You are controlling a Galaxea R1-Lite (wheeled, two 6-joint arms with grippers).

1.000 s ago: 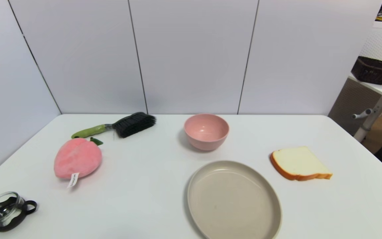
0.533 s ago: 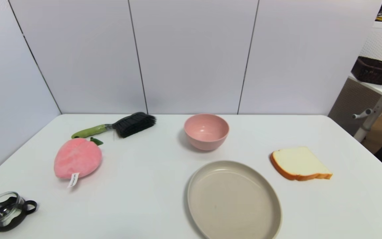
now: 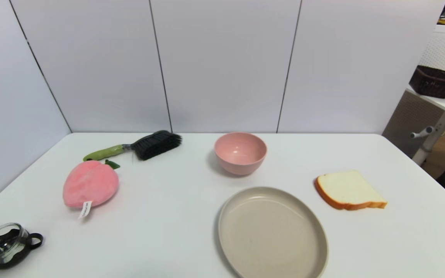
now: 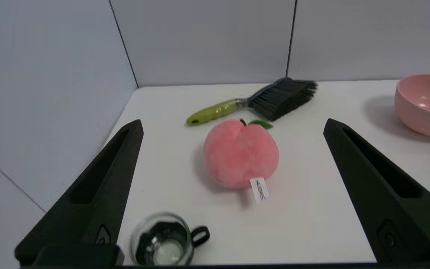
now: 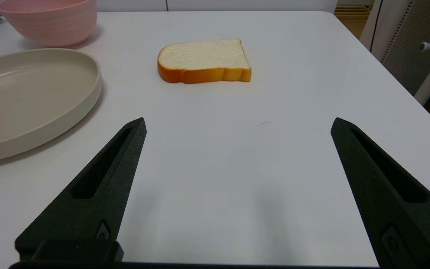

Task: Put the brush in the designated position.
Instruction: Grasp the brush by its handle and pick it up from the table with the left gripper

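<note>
Brush (image 3: 133, 148): lies untouched near your surface's far-left corner; left pincer (image 4: 233, 127) faces it, fingers apart, right pincer (image 5: 237, 125) open too, idle.

green-handled brush (image 3: 135, 146) lying flat

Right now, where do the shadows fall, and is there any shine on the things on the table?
Head view: the pink bowl casts a soft shadow toward the robot's left. Left wrist view: the green-handled black-bristled brush shows a glossy highlight on its handle, and the plush pink peach has a faint shadow beside it. Right wrist view: the bread slice casts almost none.
</note>
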